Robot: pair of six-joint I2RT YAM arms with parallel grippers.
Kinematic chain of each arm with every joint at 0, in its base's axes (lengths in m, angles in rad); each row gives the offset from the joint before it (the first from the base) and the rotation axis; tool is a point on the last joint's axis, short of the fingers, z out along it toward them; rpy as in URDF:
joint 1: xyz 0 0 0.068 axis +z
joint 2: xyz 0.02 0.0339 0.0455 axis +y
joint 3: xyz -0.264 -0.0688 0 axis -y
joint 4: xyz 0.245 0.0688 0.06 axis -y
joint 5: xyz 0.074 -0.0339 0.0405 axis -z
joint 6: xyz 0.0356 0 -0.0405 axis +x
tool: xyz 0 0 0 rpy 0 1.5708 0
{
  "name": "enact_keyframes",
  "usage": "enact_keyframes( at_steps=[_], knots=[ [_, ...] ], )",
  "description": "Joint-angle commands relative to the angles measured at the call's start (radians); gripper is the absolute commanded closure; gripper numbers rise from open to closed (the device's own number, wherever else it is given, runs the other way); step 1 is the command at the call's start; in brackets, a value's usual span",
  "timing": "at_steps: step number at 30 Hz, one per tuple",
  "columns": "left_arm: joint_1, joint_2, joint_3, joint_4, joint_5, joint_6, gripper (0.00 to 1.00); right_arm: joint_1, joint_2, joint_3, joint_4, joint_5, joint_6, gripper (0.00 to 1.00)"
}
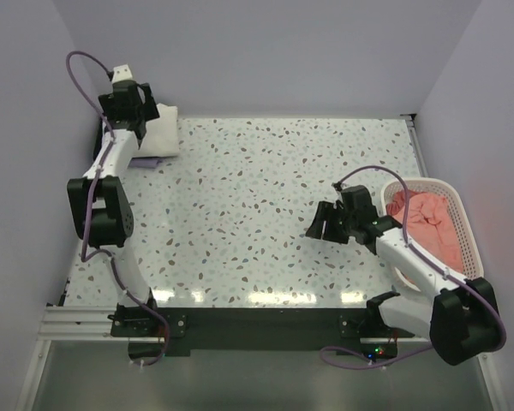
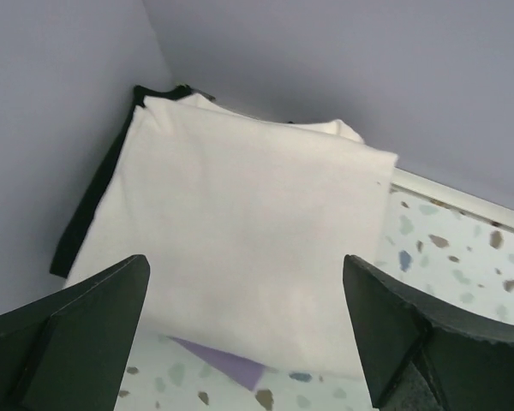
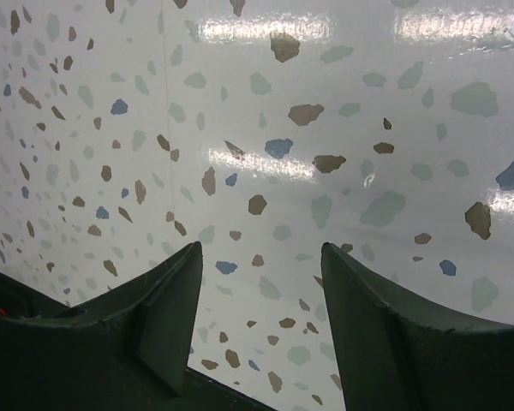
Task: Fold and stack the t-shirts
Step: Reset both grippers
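A folded cream-white t-shirt [image 2: 240, 231] tops a stack at the table's far left corner [image 1: 163, 133]. A black t-shirt [image 2: 90, 201] pokes out along its left edge and a lavender one [image 2: 227, 364] shows under its near edge. My left gripper [image 2: 244, 295] hovers above the stack, wide open and holding nothing. A salmon-pink t-shirt [image 1: 428, 218] lies crumpled in the white basket [image 1: 463, 231] at the right. My right gripper [image 3: 261, 270] is open above bare table, left of the basket [image 1: 325, 224].
The speckled tabletop [image 1: 257, 197] lies between the two arms. Lavender walls [image 1: 265, 51] close in the back and both sides; the stack sits tight against the left wall. A metal rail [image 1: 86, 321] runs along the near edge.
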Motion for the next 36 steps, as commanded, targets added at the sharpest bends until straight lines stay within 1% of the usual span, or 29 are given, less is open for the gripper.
enact_keyframes(
  at_steps=[1,2,6,7,8,9,10,11,12,13,14,15,17,18,19,22,25,26,29,31,36],
  knots=[
    [-0.04,-0.159,-0.16,0.164,0.037,-0.159,0.0,0.005,-0.064,0.034,0.003,0.012,-0.018,0.39],
    [-0.071,-0.181,-0.23,0.176,0.039,-0.17,0.0,0.005,-0.073,0.037,0.0,0.015,-0.018,0.39],
    [-0.206,-0.27,-0.37,0.175,-0.013,-0.179,0.0,0.005,-0.111,0.053,-0.023,0.024,-0.017,0.38],
    [-0.273,-0.307,-0.401,0.17,-0.035,-0.185,0.0,0.006,-0.119,0.054,-0.026,0.027,-0.017,0.38],
    [-0.31,-0.327,-0.459,0.161,-0.077,-0.194,0.0,0.006,-0.136,0.053,-0.032,0.035,-0.015,0.38],
    [-0.347,-0.367,-0.49,0.147,-0.079,-0.216,0.0,0.005,-0.145,0.048,-0.034,0.04,-0.017,0.38],
    [-0.422,-0.385,-0.519,0.146,-0.081,-0.217,0.0,0.006,-0.154,0.048,-0.037,0.044,-0.017,0.38],
    [-0.456,-0.405,-0.565,0.13,-0.107,-0.236,0.0,0.005,-0.173,0.044,-0.043,0.049,-0.018,0.38],
    [-0.488,-0.445,-0.589,0.077,-0.095,-0.286,0.0,0.006,-0.18,0.044,-0.047,0.063,-0.021,0.38],
    [-0.54,-0.463,-0.644,0.084,-0.066,-0.289,0.0,0.006,-0.187,0.045,-0.052,0.07,-0.024,0.38],
    [-0.563,-0.479,-0.665,0.077,-0.046,-0.294,0.0,0.005,-0.193,0.047,-0.069,0.078,-0.026,0.38],
    [-0.588,-0.508,-0.678,0.033,-0.041,-0.312,0.0,0.005,-0.203,0.05,-0.075,0.087,-0.026,0.38],
    [-0.669,-0.532,-0.717,0.003,-0.023,-0.3,0.0,0.006,-0.216,0.05,-0.087,0.11,-0.032,0.38],
    [-0.701,-0.554,-0.725,-0.041,-0.036,-0.3,0.0,0.005,-0.228,0.047,-0.089,0.116,-0.035,0.38],
    [-0.77,-0.562,-0.74,-0.055,-0.036,-0.297,0.0,0.006,-0.234,0.047,-0.09,0.127,-0.035,0.38],
    [-0.878,-0.566,-0.755,-0.109,-0.021,-0.305,0.0,0.005,-0.26,0.047,-0.087,0.161,-0.035,0.39],
    [-0.925,-0.565,-0.772,-0.126,0.049,-0.309,0.0,0.006,-0.265,0.068,-0.101,0.185,-0.033,0.39],
    [-0.932,-0.565,-0.771,-0.135,0.092,-0.305,0.0,0.006,-0.263,0.074,-0.11,0.198,-0.035,0.39],
    [-0.955,-0.577,-0.757,-0.15,0.124,-0.296,0.0,0.006,-0.271,0.083,-0.118,0.221,-0.027,0.39],
    [-0.968,-0.615,-0.774,-0.143,0.126,-0.288,0.0,0.005,-0.273,0.086,-0.118,0.225,-0.021,0.39],
    [-0.968,-0.683,-0.806,-0.126,0.143,-0.303,0.0,0.006,-0.257,0.106,-0.112,0.228,-0.006,0.4]
  ],
)
